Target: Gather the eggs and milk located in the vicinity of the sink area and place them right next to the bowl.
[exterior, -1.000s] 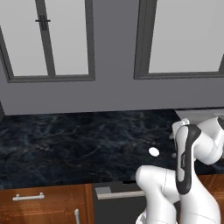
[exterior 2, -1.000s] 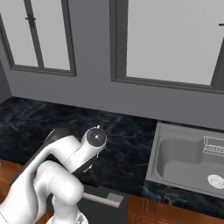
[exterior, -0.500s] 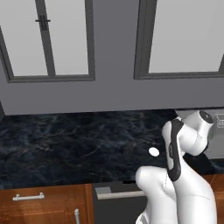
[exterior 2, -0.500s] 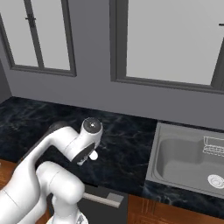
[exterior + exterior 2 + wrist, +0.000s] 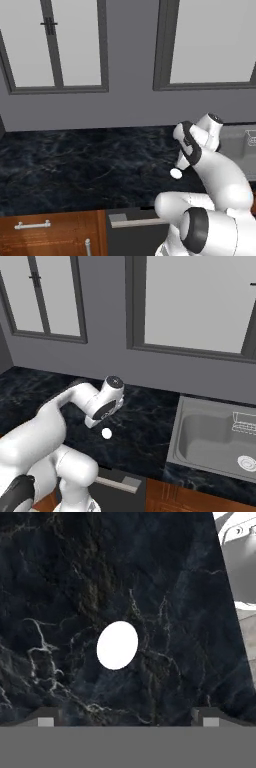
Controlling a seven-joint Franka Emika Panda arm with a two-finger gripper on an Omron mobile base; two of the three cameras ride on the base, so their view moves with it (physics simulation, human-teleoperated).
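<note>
Where the dark marble counter [image 5: 150, 426] runs nearest the base, one egg [image 5: 117, 645] lies alone on it, left of the sink [image 5: 215, 443]. Gripper [image 5: 127, 718] hovers above the egg, fingertips spread wide, nothing grasped. Farther back, windows [image 5: 55, 42] top the grey wall.
</note>
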